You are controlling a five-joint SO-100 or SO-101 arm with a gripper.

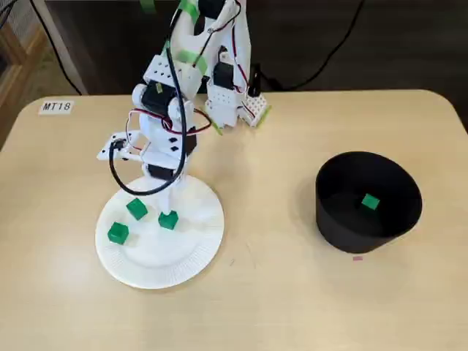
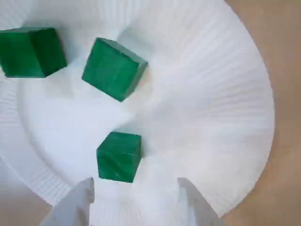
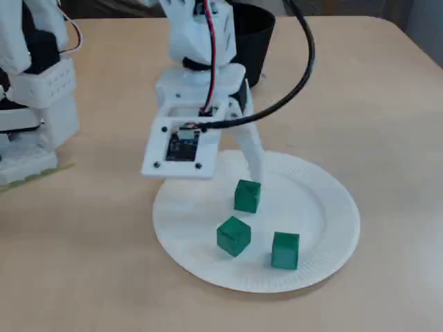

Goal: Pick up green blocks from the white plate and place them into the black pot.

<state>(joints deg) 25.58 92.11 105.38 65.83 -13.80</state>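
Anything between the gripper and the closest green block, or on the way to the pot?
Nothing visible. The open gripper faces the nearest green block directly; the other two blocks lie beyond it. Only bare table separates the white plate from the black pot.

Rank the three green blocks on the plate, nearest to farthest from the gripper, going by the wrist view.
Measured from the open gripper at the bottom edge of the wrist view:
1. lone block, lower centre, just ahead of the gripper.
2. tilted block, upper centre, turned at an angle.
3. corner block, upper left, farthest off.
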